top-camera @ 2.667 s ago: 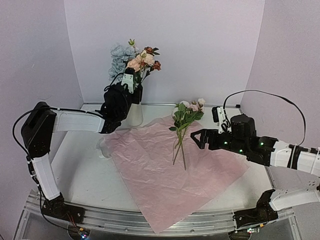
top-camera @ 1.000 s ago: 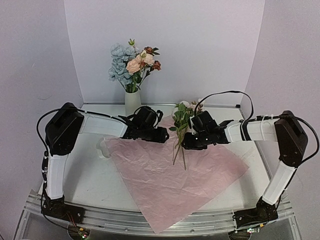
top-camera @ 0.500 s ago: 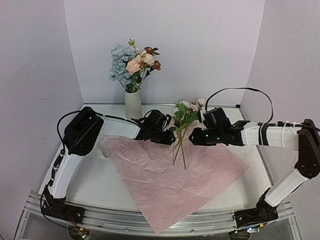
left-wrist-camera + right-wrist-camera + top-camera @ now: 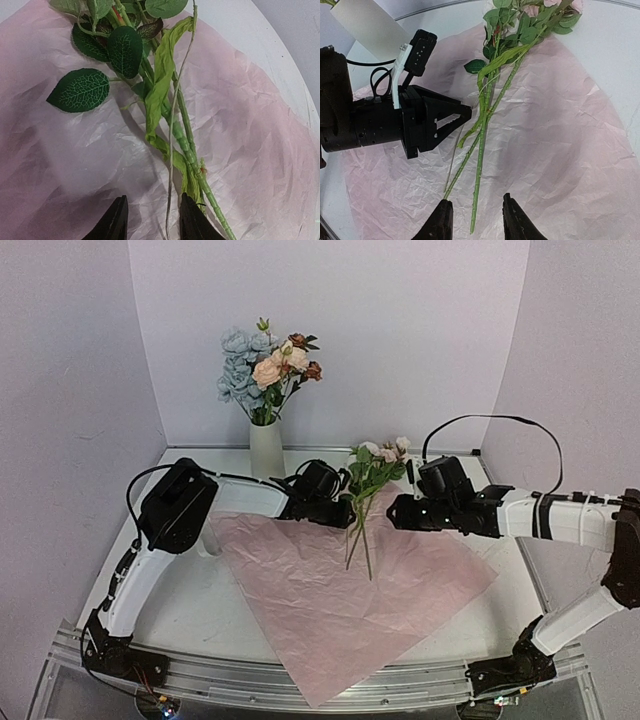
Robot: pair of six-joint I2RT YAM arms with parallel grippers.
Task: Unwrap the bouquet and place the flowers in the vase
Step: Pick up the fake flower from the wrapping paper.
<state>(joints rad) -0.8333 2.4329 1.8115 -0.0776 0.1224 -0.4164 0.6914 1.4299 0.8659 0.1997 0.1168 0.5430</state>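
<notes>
The bouquet lies unwrapped: its pink paper [image 4: 340, 590] is spread flat on the table. On it lie a few loose flowers [image 4: 372, 468] with pink blooms, their green stems [image 4: 482, 145] pointing toward me. The off-white vase [image 4: 265, 448] stands at the back and holds blue, peach and rust flowers [image 4: 262, 362]. My left gripper [image 4: 152, 215] is low at the stems from the left, jaws apart, a thin wiry stem [image 4: 171, 165] between them. My right gripper [image 4: 476, 210] hovers open over the stem ends from the right. The left gripper [image 4: 437, 119] shows in the right wrist view.
The white tabletop [image 4: 170, 580] shows around the paper. Lilac walls close in the back and both sides. A metal rail [image 4: 230, 675] runs along the near edge. The paper's near corner hangs over that rail.
My left gripper slid slightly right at the stems and its jaws narrowed. My right gripper drew back a little to the right.
</notes>
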